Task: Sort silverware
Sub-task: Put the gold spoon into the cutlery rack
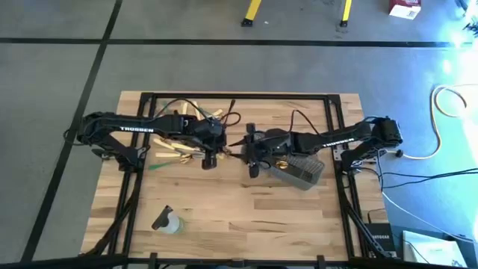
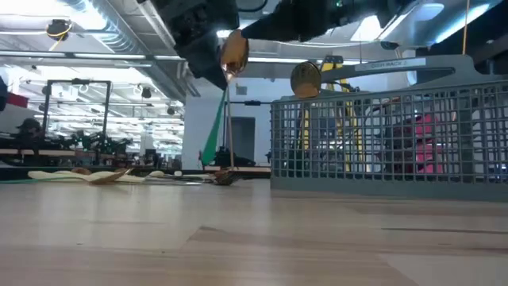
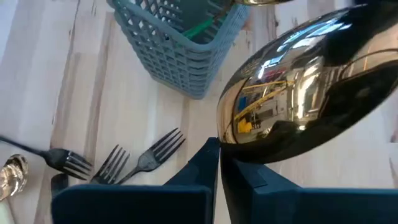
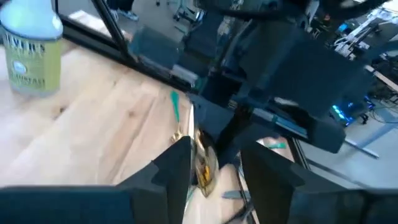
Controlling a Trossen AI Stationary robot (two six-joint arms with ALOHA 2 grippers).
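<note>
The pale wood table stands on grey floor crossed by dark tape lines, and the low view looks past it into a bright workshop with ceiling lights and shelving. At mid-table the 2 arms meet. The left gripper has its fingers pressed together on a gold spoon, held above the wood with its bowl up, as the low view shows. The right gripper faces it; its fingers stand spread on either side of that same spoon, apart from it as far as the right wrist view tells. Only the left wrist view shows 3 black forks lying flat near the grey basket, and a green utensil standing inside it. The low view shows a second gold spoon rising above the basket's rim. The high view shows the loose pile of tan and green silverware under the left arm, and a clear bottle near the table's front edge.
</note>
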